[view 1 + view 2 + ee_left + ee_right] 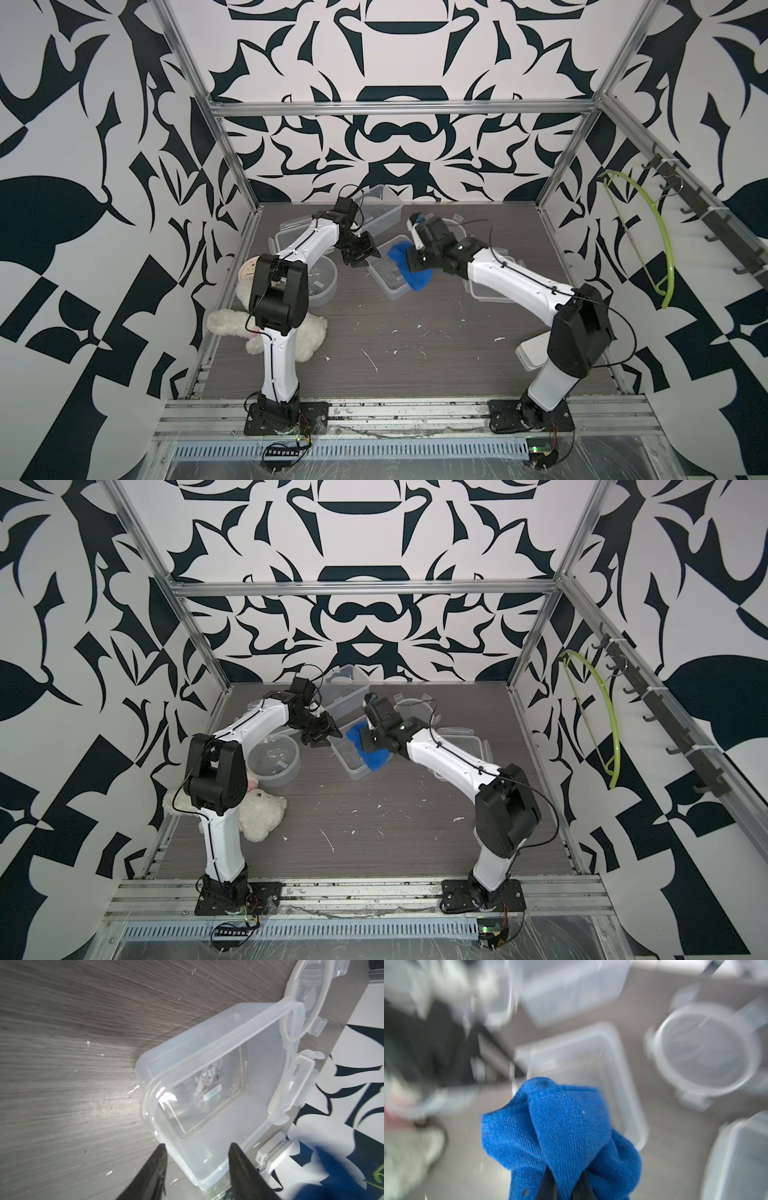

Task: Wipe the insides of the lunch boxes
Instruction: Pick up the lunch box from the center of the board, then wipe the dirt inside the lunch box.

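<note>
- The step in hand looks like bringing the wiper to the square lunch box [384,279]: the right gripper [564,1178] is clenched on a bunched blue cloth [560,1130], which hangs from it.
- In both top views the cloth lies over the side of that box nearest the right arm, with the gripper directly above; I cannot tell whether the cloth reaches the floor of the box.
- The left gripper [197,1145] sits at the opposite end of the box, its jaws part-way apart around the near corner. Whether they press the wall I cannot tell.
- The next move probably calls for pushing the cloth down inside and sweeping it along the bottom and walls while the box is kept from sliding.
- The round lunch box [322,282] stands open beside the left arm, and the rectangular lunch box [378,208] is at the back of the surface [415,353].
</note>
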### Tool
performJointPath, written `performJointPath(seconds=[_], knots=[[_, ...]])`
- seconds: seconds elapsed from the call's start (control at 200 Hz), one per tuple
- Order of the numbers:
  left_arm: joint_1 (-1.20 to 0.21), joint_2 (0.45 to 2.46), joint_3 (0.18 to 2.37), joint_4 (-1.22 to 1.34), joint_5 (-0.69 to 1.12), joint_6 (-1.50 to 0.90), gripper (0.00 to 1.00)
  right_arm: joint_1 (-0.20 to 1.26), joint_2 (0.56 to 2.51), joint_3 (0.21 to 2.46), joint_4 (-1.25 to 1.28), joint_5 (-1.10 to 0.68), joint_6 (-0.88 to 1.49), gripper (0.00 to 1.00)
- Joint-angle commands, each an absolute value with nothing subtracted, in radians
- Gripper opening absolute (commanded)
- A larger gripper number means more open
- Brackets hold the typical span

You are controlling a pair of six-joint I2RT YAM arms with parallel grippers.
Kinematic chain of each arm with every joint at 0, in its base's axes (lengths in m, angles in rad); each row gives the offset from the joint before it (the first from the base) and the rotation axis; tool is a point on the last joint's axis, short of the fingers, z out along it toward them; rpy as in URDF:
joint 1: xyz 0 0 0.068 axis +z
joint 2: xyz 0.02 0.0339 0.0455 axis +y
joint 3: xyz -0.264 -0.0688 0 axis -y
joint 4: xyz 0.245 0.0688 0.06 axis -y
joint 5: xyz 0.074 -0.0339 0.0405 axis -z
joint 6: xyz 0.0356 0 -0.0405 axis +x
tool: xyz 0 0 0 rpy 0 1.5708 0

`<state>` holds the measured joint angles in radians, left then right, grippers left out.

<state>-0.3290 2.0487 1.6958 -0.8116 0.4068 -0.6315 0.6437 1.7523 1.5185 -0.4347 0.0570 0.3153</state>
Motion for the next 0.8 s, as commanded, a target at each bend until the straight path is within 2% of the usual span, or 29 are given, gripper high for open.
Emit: performJointPath(seconds=[0.0,0.185,0.375,0.505,0.795], knots=[[-0.326,2.077,1.687,-0.824,0.369,-0.623,0.50,0.642,1.914,1.695,-0.477,0.005,0.257,0.00],[-0.331,2.119,1.720,-0.838,0.355,-0.626,0.48,0.642,2.222,2.024,-0.566,-0.105,0.258,0.00],[-0.341,2.169,1.768,-0.852,0.350,-0.632,0.47,0.648,2.337,2.150,-0.617,-0.184,0.277,0.00],[-0.351,2.203,1.802,-0.865,0.337,-0.634,0.28,0.652,2.308,2.088,-0.602,-0.210,0.288,0.00],[-0.372,2.206,1.874,-0.924,0.232,-0.615,0.05,0.652,2.163,1.859,-0.540,-0.210,0.288,0.00]])
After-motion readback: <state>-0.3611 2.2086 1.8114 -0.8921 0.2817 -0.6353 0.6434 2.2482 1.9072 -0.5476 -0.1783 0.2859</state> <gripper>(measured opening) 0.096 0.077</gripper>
